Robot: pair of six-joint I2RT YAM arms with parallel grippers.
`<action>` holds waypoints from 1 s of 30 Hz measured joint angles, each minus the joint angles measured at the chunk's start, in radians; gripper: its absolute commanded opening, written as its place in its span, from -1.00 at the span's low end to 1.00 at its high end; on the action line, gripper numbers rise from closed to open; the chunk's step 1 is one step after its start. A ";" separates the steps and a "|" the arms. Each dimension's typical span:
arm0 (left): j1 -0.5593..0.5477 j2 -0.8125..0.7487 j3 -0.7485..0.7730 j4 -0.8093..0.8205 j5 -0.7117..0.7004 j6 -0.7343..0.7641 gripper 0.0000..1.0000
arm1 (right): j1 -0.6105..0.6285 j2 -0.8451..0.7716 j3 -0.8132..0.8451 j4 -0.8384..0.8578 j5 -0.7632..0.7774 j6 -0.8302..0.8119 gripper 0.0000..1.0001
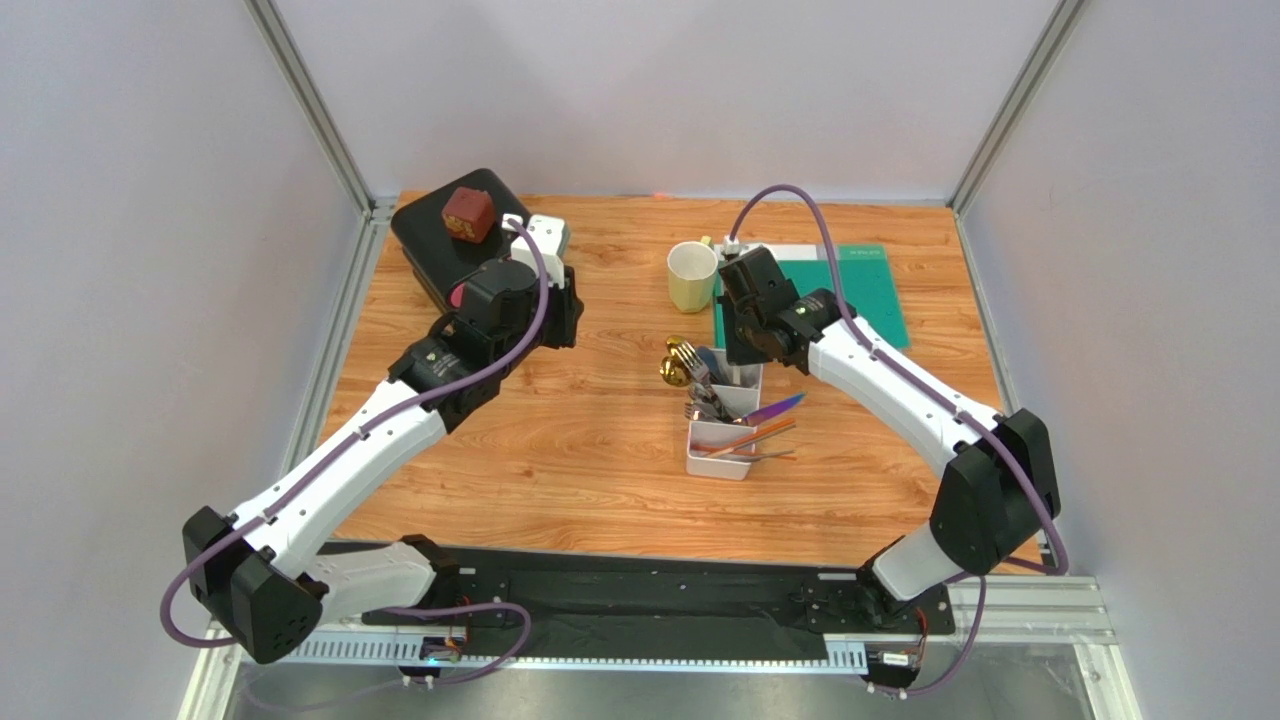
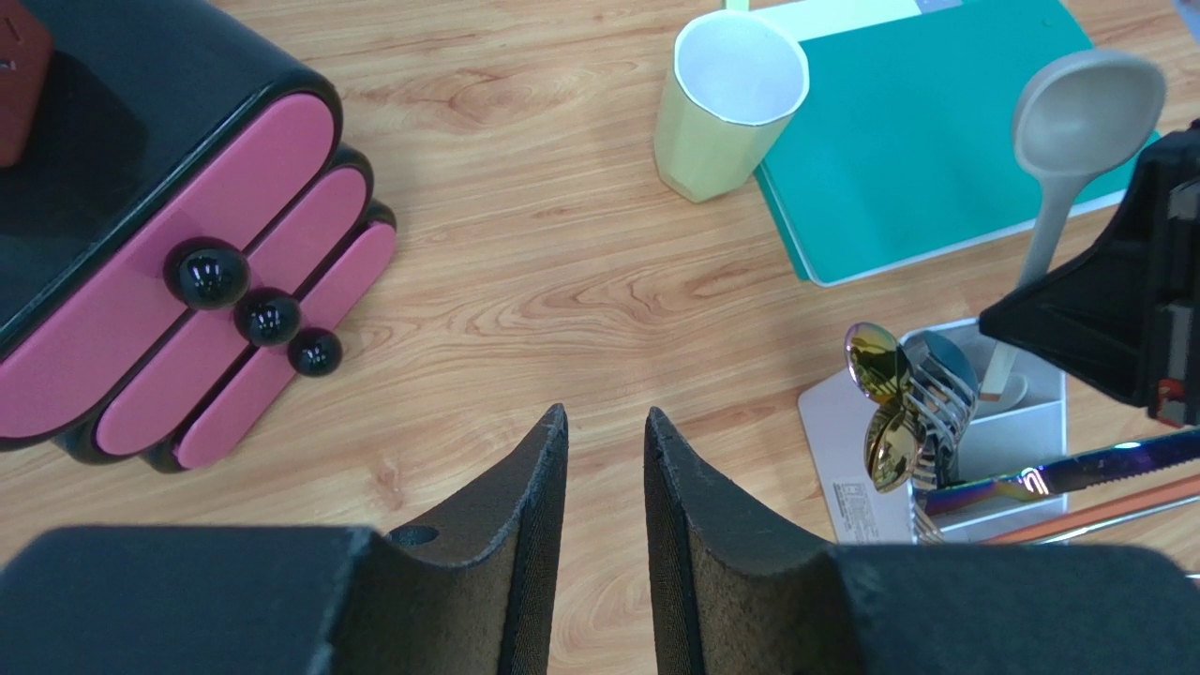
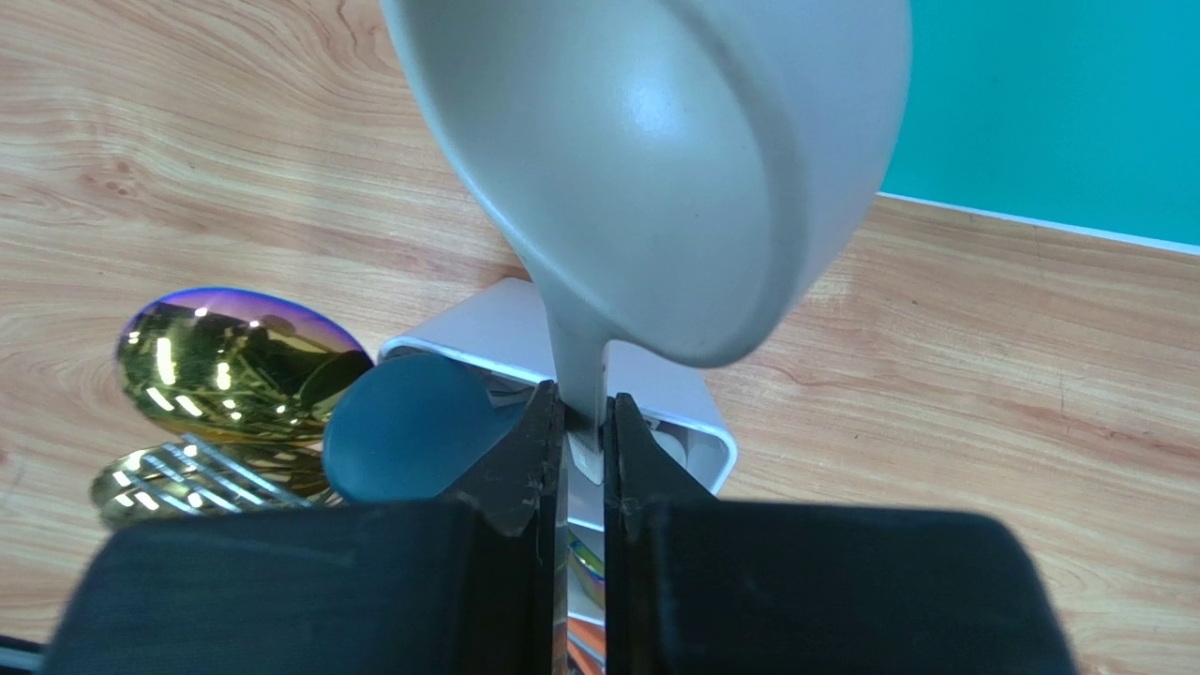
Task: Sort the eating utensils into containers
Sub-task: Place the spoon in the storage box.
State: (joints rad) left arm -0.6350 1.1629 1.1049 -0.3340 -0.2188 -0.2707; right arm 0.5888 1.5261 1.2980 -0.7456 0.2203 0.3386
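The white spoon (image 3: 662, 155) is pinched by its handle in the right gripper (image 3: 578, 422), whose fingers are pressed against it, and it is held bowl-up over the far end of the white tray (image 1: 718, 450). The tray is set near the table's middle, just on the near side of the yellow cup (image 1: 691, 275) and green mat (image 1: 872, 293), with a gold spoon (image 3: 233, 345), a blue spoon (image 3: 409, 429), a purple knife (image 1: 774, 407) and orange-brown chopsticks (image 1: 751, 438) lodged in it. The left gripper (image 2: 606, 436) is held over bare wood to the left, near the black box (image 2: 169, 281) with pink drawers, its jaws slightly spread with nothing between them.
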 measured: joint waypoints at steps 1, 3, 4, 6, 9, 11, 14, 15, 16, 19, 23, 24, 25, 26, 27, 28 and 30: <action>0.000 -0.003 0.000 0.000 0.000 -0.001 -0.35 | 0.002 0.000 -0.012 0.010 0.002 -0.002 -1.00; 0.000 -0.009 0.000 0.000 0.000 -0.002 -0.35 | 0.009 -0.005 -0.030 0.027 0.008 -0.007 -1.00; 0.000 -0.011 0.000 0.000 0.000 -0.002 -0.35 | 0.014 -0.011 -0.042 0.043 0.011 -0.011 -1.00; 0.000 -0.013 0.000 0.000 0.000 -0.004 -0.35 | 0.024 -0.029 -0.068 0.072 0.014 -0.019 -1.00; 0.000 -0.013 0.000 -0.002 0.000 -0.004 -0.35 | 0.033 -0.045 -0.098 0.110 0.015 -0.027 -1.00; 0.000 -0.014 0.000 -0.006 0.000 -0.004 -0.35 | 0.037 -0.047 -0.109 0.126 0.014 -0.030 -1.00; 0.000 -0.014 0.000 -0.009 0.000 -0.004 -0.35 | 0.038 -0.051 -0.124 0.140 0.009 -0.030 -0.99; 0.000 -0.014 0.000 -0.009 0.000 -0.004 -0.35 | 0.039 -0.051 -0.132 0.144 0.004 -0.030 -0.92; 0.000 -0.014 0.000 -0.010 0.000 -0.004 -0.35 | 0.039 -0.052 -0.138 0.147 0.000 -0.029 -0.85; 0.000 -0.014 0.000 -0.010 0.000 -0.004 -0.35 | 0.039 -0.057 -0.159 0.162 -0.006 -0.025 -0.73; 0.000 -0.014 0.000 -0.009 0.003 -0.010 -0.35 | 0.041 -0.076 -0.185 0.166 -0.016 -0.019 -0.57; 0.000 -0.014 -0.002 -0.007 0.005 -0.014 -0.35 | 0.043 -0.082 -0.188 0.160 -0.019 -0.018 -0.54; 0.000 -0.014 -0.005 -0.005 0.007 -0.017 -0.35 | 0.045 -0.089 -0.189 0.156 -0.021 -0.017 -0.49; 0.000 -0.014 -0.008 -0.005 0.008 -0.020 -0.35 | 0.048 -0.095 -0.191 0.154 -0.024 -0.016 -0.44; 0.000 -0.015 -0.015 -0.001 0.008 -0.024 -0.35 | 0.051 -0.105 -0.193 0.152 -0.027 -0.014 -0.42; 0.000 -0.015 -0.019 0.001 0.009 -0.026 -0.35 | 0.052 -0.111 -0.193 0.150 -0.030 -0.013 -0.38; 0.000 -0.016 -0.031 0.003 0.010 -0.035 -0.35 | 0.053 -0.125 -0.194 0.148 -0.036 -0.011 -0.30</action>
State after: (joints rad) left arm -0.6350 1.1473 1.0737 -0.3305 -0.2085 -0.3061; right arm 0.6418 1.4014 1.1038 -0.5976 0.1844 0.3271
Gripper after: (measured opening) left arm 0.326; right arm 0.299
